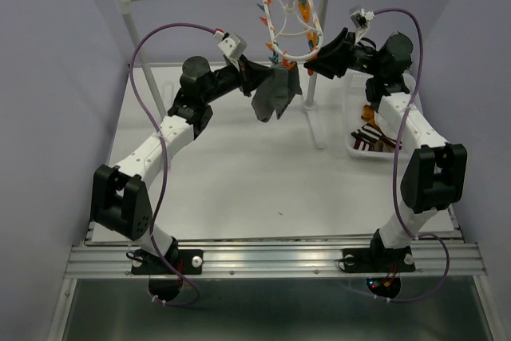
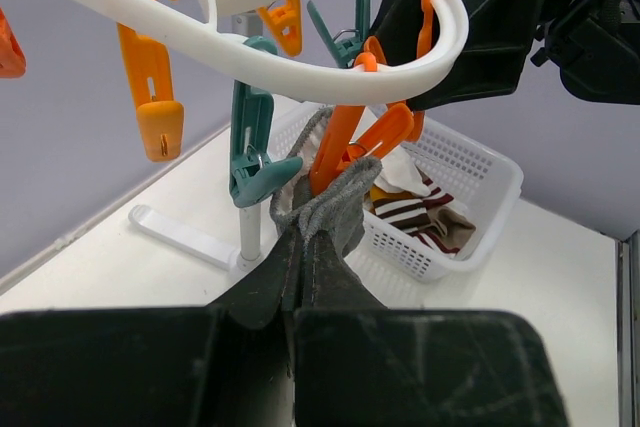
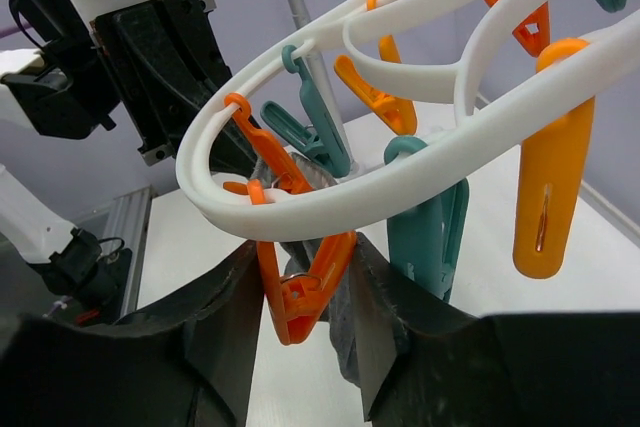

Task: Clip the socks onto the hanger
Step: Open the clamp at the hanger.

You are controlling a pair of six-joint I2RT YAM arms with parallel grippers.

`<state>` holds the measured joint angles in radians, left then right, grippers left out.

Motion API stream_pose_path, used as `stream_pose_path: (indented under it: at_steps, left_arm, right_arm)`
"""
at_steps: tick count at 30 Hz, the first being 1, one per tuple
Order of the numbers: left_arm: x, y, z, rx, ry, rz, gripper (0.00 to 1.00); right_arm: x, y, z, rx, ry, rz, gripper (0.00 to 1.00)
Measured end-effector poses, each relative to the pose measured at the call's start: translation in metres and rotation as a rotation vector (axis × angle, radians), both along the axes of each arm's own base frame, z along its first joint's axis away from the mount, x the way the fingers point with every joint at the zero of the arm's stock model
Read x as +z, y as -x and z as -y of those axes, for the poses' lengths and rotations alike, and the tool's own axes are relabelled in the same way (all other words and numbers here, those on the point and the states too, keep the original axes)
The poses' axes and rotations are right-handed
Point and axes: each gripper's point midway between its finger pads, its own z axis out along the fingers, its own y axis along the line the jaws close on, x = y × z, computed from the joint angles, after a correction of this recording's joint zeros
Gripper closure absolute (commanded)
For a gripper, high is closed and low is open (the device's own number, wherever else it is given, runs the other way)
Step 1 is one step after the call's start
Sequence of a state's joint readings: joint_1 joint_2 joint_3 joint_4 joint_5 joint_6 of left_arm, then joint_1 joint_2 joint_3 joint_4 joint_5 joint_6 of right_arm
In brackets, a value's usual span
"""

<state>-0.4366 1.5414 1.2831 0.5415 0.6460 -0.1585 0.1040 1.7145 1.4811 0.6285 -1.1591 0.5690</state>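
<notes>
My left gripper (image 2: 303,239) is pinched tight on a grey sock (image 2: 338,202) under the hanger (image 3: 330,202). My right gripper (image 3: 305,282) brackets an orange clip (image 3: 297,299); whether it grips, I cannot tell.

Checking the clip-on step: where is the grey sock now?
The grey sock hangs from the left gripper in the top view, beside the hanger's lower end; its top edge is by another orange clip, short of the one between the right gripper's fingers.
</notes>
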Motion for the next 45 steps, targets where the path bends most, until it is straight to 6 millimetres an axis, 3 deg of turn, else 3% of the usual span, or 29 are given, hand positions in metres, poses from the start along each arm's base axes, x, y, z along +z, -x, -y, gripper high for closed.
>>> stream_pose_path:
  at_steps: [7, 14, 16, 27, 36, 45]
  left_arm:
    - [0.000, 0.000, 0.000, 0.001, 0.000, -0.001, 1.00]
    - [-0.001, 0.000, 0.000, 0.001, 0.000, -0.002, 1.00]
    - [-0.001, 0.000, 0.000, 0.000, 0.000, -0.002, 1.00]
    - [-0.017, 0.010, 0.009, -0.023, -0.024, -0.049, 1.00]
    - [-0.023, 0.057, 0.060, -0.107, -0.052, -0.088, 1.00]
    - [-0.002, 0.030, 0.072, -0.034, 0.000, -0.130, 1.00]
  right_arm:
    - [0.001, 0.000, 0.000, 0.001, -0.004, -0.007, 0.71]
    - [0.002, 0.001, 0.000, 0.005, -0.011, -0.026, 0.96]
    - [0.003, 0.002, 0.000, 0.007, -0.016, -0.036, 0.99]
    - [0.011, 0.000, 0.000, -0.011, -0.049, -0.084, 0.99]
    - [0.012, -0.001, 0.000, -0.019, -0.057, -0.092, 0.99]
    - [0.016, 0.005, -0.001, 0.007, -0.072, -0.062, 0.99]
